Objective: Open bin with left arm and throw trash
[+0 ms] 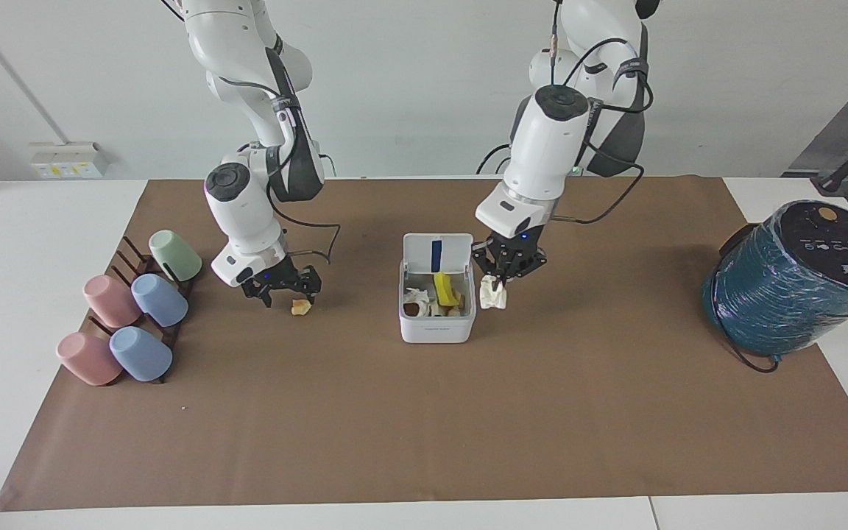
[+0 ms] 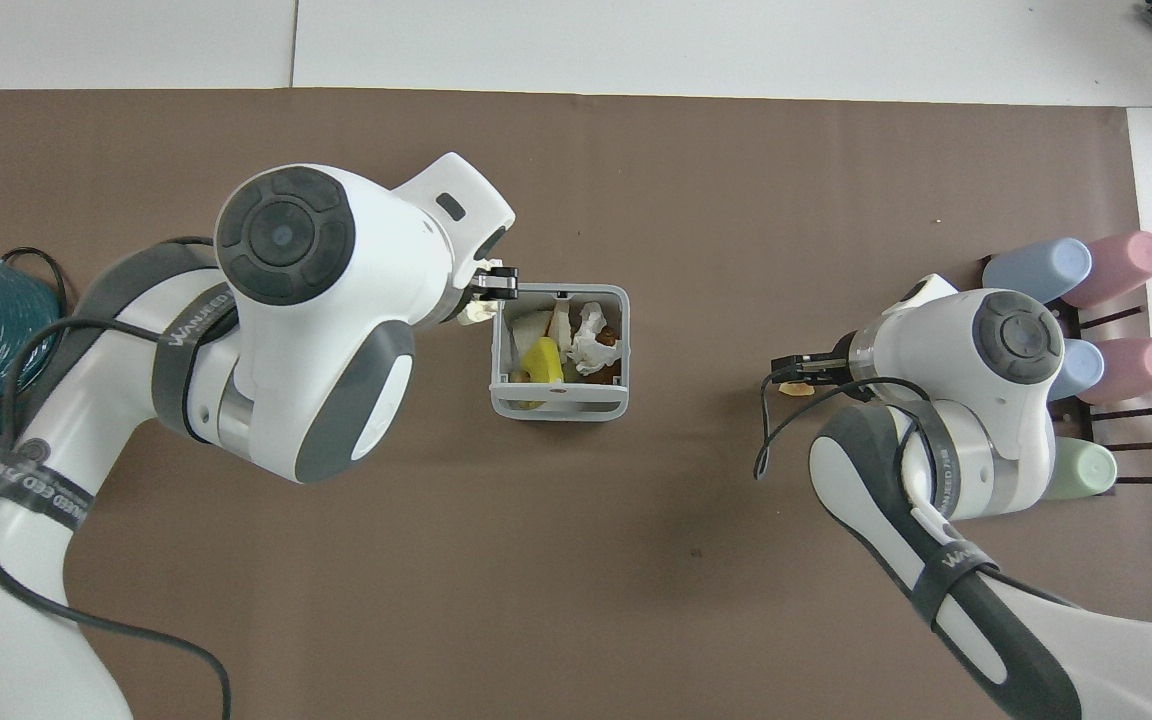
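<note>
Shows the bin (image 1: 436,324) at mid-counter (image 1: 424,442), with its lid (image 1: 437,254) hinged up and open and a yellow piece (image 1: 444,289) and other scraps already inside.

Shows the left claw (image 1: 501,278) closed on the paper wad (image 1: 492,296), hanging just beside the bin's wall toward the left arm's end, not yet over the opening. In the overhead view, places the same claw (image 2: 498,284) at the bin's corner farther from the robots, with the wad (image 2: 477,312) outside the rim.

Shows the right claw (image 1: 282,285) spread open and low, well apart from the bin toward the right arm's end. Leaves the tan-orange bit (image 1: 301,307) ungripped on the counter, just beside one finger.

Hazards, as judged from this pose:
- Risks opening the left claw too soon, dropping the wad onto the counter beside the bin rather than into it.
- Risks clipping the rim or the upright lid on too low a crossing, shoving the light bin or knocking the lid shut.
- Risks the soft crumpled wad clinging to a finger after release.
- Risks nudging the small bit away instead of pinching it, given a closure slightly off centre.
- Risks brushing the pastel cups (image 1: 129,324), still farther from the bin toward the right arm's end, with the right arm's elbow.
</note>
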`<action>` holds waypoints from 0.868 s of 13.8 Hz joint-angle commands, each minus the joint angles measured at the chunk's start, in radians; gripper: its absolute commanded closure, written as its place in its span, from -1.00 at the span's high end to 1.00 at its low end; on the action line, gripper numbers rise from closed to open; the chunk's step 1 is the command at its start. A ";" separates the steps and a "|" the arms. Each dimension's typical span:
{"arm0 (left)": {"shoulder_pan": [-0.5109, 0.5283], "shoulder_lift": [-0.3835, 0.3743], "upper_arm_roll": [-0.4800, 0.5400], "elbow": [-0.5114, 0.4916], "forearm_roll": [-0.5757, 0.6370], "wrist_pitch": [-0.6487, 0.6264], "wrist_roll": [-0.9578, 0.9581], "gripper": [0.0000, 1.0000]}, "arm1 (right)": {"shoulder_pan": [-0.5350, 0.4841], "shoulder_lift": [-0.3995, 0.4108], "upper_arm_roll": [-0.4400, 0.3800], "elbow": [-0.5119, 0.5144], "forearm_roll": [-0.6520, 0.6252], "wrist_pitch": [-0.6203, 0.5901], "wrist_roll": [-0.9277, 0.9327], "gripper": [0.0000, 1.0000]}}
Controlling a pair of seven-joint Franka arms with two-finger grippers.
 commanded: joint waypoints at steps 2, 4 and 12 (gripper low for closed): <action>-0.059 0.007 0.015 -0.008 -0.059 0.015 -0.067 -0.96 | -0.020 -0.012 0.014 -0.032 -0.021 0.019 -0.016 0.39; -0.079 0.002 0.017 -0.018 -0.059 0.028 -0.067 0.62 | -0.016 -0.001 0.014 -0.033 -0.021 0.022 -0.011 0.39; -0.021 -0.035 0.049 -0.026 0.002 -0.130 -0.050 1.00 | -0.007 0.022 0.017 -0.035 0.002 0.114 0.009 0.01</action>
